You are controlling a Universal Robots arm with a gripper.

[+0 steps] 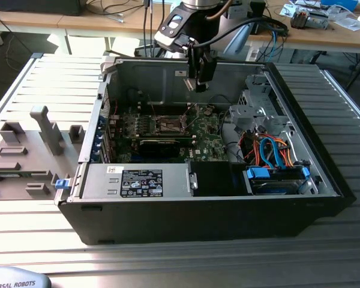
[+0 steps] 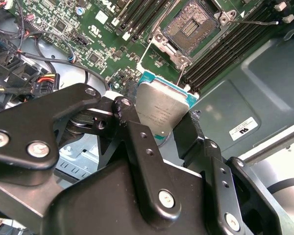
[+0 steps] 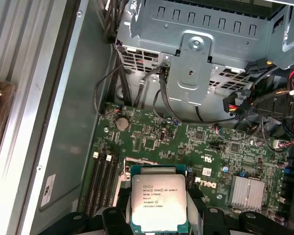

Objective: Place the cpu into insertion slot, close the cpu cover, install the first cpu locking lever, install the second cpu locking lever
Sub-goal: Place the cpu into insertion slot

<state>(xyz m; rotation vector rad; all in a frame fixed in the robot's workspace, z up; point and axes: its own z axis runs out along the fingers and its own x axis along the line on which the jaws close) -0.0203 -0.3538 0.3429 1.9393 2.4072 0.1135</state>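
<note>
My gripper (image 1: 200, 84) hangs above the open computer case (image 1: 324, 156), near its back wall, shut on the cpu (image 2: 160, 108). The cpu is a flat silver-grey square with a teal edge, clamped between the two black fingers (image 2: 132, 132) in both wrist views, cpu (image 3: 158, 201). Below it and apart from it lies the insertion slot (image 2: 192, 24) on the green motherboard (image 1: 207, 137), its dark contact field uncovered. A silver frame piece, which I take for the cpu cover (image 2: 161, 43), sits at the slot's edge. Thin wire locking levers (image 2: 257, 22) stick out beside the slot.
Memory slots (image 2: 220, 51) flank the socket. A black card (image 1: 162, 146) lies in front of it. A grey drive cage (image 3: 206, 44) with orange and blue cables (image 1: 270, 153) stands at the exterior view's right. A grey fixture (image 1: 30, 150) sits outside the case at the left.
</note>
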